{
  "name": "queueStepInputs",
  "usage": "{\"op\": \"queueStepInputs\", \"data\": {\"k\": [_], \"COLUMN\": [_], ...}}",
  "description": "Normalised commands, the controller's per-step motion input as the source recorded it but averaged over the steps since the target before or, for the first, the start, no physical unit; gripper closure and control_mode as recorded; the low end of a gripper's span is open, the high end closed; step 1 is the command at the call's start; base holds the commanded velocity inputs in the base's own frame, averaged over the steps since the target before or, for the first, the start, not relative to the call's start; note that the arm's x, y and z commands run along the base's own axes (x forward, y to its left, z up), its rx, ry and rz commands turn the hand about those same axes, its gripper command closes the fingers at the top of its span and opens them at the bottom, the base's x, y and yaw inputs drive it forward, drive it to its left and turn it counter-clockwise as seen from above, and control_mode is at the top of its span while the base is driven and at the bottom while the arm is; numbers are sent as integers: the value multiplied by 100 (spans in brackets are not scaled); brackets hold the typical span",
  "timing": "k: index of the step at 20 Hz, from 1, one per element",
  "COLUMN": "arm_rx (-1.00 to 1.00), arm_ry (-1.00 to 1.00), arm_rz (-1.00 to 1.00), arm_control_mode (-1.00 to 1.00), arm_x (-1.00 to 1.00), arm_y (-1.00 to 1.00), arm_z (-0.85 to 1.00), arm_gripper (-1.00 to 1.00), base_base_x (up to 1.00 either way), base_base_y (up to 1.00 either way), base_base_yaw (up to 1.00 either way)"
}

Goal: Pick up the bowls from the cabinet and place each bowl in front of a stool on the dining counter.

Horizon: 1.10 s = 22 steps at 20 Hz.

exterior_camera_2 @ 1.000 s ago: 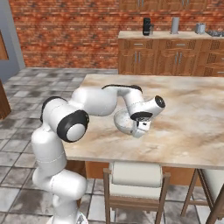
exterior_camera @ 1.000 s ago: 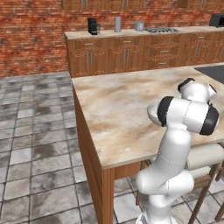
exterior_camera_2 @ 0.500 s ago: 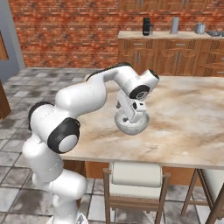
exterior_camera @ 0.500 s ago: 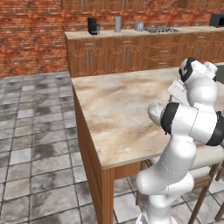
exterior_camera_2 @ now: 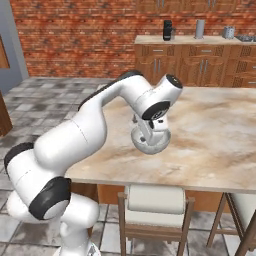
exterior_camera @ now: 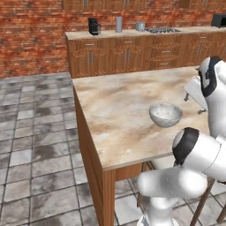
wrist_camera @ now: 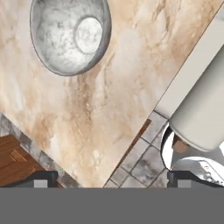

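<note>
Speckled grey-white bowl [exterior_camera: 165,114] rests on the dining counter [exterior_camera: 114,110], apart from the released end effector [wrist_camera: 109,179].

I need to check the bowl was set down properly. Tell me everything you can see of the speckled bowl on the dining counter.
The speckled bowl is round, dull grey-white with darker mottling, and looks like stoneware. It has a plain rim, a deep hollow and a paler flat circle at its bottom. It is empty and sits upright on the marble top of the dining counter, near the edge with the stool. Nothing but the counter touches it; the open end effector is apart from it.
</note>
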Motion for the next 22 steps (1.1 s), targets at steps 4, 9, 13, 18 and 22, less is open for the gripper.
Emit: {"op": "queueStepInputs", "data": {"k": [4,9,13,18,22], "arm_rx": [-21,-30,-33,-12,0], "arm_ry": [-26,-31,-30,-8,0], "arm_rz": [0,0,21,83,85], "arm_control_mode": [-100,-100,-100,-100,-100], "arm_x": [-83,-75,-67,-13,0], "arm_y": [16,54,83,60,47], "arm_z": [56,63,16,-15,-12], "arm_gripper": [-100,-100,-100,-100,-100], "base_base_x": [0,0,0,0,0], "base_base_y": [0,0,0,0,0], "base_base_yaw": [0,0,0,0,0]}}
